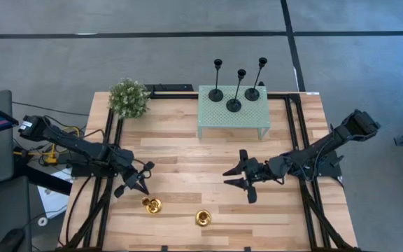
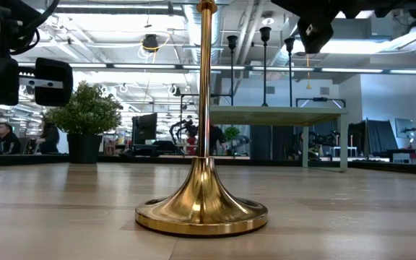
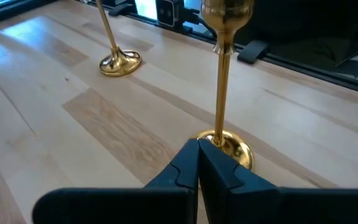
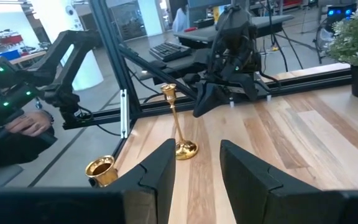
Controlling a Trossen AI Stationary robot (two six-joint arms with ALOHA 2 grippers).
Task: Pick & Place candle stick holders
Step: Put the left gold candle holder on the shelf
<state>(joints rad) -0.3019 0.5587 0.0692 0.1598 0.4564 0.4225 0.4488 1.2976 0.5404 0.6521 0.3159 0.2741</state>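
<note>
Standing near the front edge of the wooden table [image 1: 187,161] are two gold candle holders, one [image 1: 152,205] toward the left and one [image 1: 202,218] nearer the middle, well apart from each other. In the low view the nearer gold holder [image 2: 202,202] fills the frame, upright on its flared base.

The left gripper [image 1: 137,183] hangs just behind the left gold holder, its fingers pressed together and holding nothing. In its wrist view the closed fingertips [image 3: 197,163] sit right at the base of that holder [image 3: 224,93], though contact cannot be told, with the other gold holder [image 3: 118,56] farther off.

The right gripper [image 1: 245,183] hovers over the middle of the table, fingers apart and empty. Its wrist view shows the gap between the two fingers [image 4: 160,168].

Farther back stands a pale green mesh stand [image 1: 234,112] carrying three tall black candle holders [image 1: 234,94], all upright. A small green plant [image 1: 129,98] sits at the back left corner.
</note>
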